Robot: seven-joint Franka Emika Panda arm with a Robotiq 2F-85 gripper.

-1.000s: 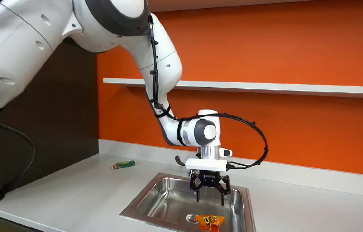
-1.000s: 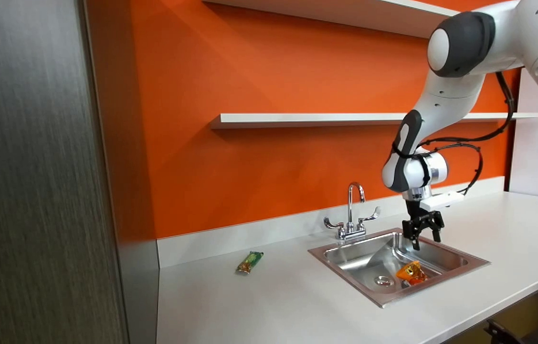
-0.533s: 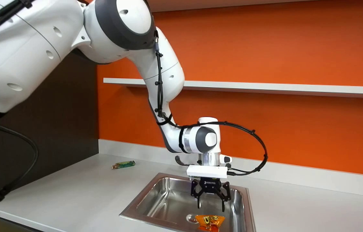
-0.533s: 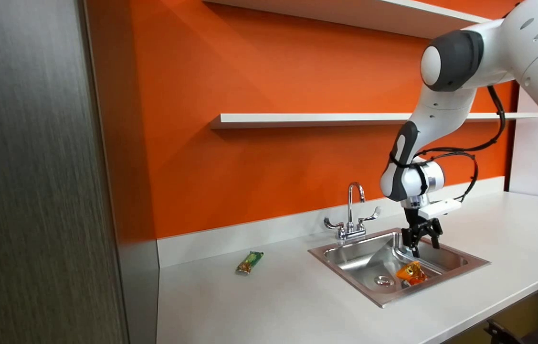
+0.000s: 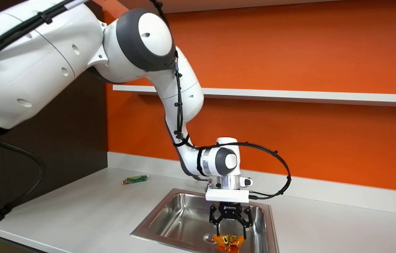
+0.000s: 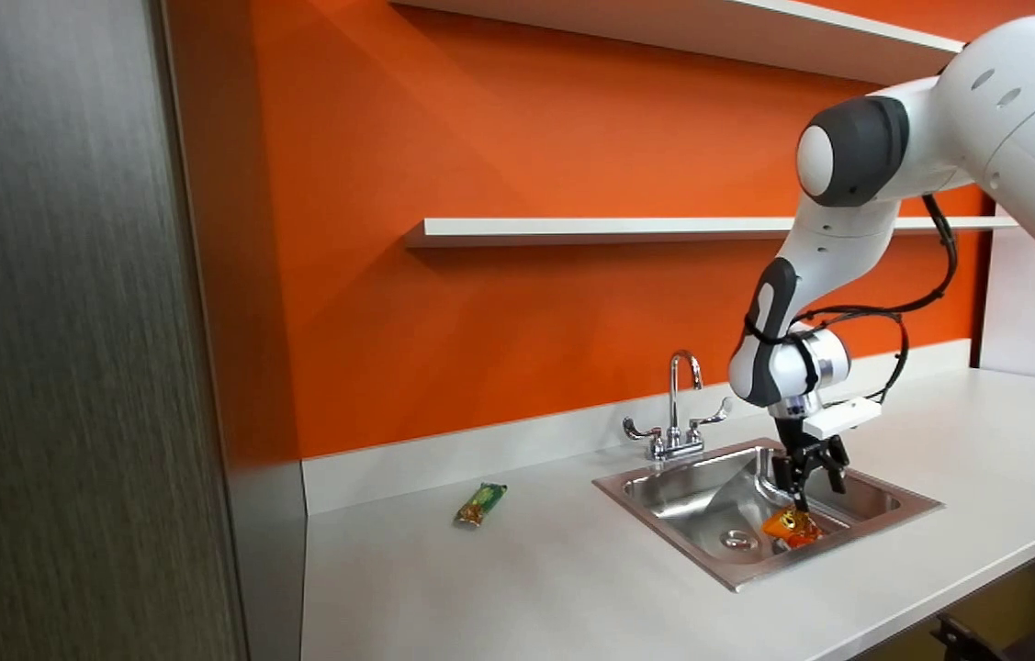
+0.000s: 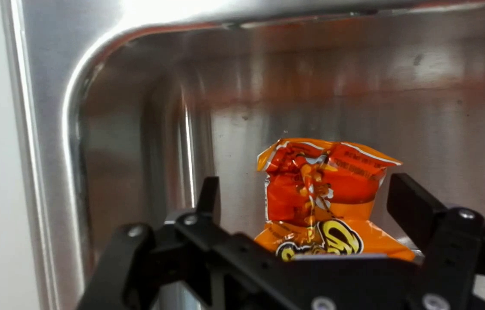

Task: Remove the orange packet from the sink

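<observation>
- Panel, tall and dark, leads off in an exterior view, standing well left of the sink.
- Next along, the green wrapper, lying on the pale grey counter, left of the sink and well apart from its rim.
- Faucet now, chrome, two-handled, upright at the sink's back edge, the orange wall behind it and a white shelf well above.
- Into the sink itself, and we've got the round drain in its floor.
- And there it is, the orange packet! Inside the sink, just right of the drain in both exterior views, crinkled, with red patches and yellow lettering edged in black.
- Just over it, look, the tool, pointing down into the sink, fingers spread well apart! The wrist view has the packet framed between them, bare sink floor showing clearly between packet and finger on one side. Whether either fingertip touches it, I cannot tell.
- Finally the white arm, arching over to the sink from the right in an exterior view.
</observation>
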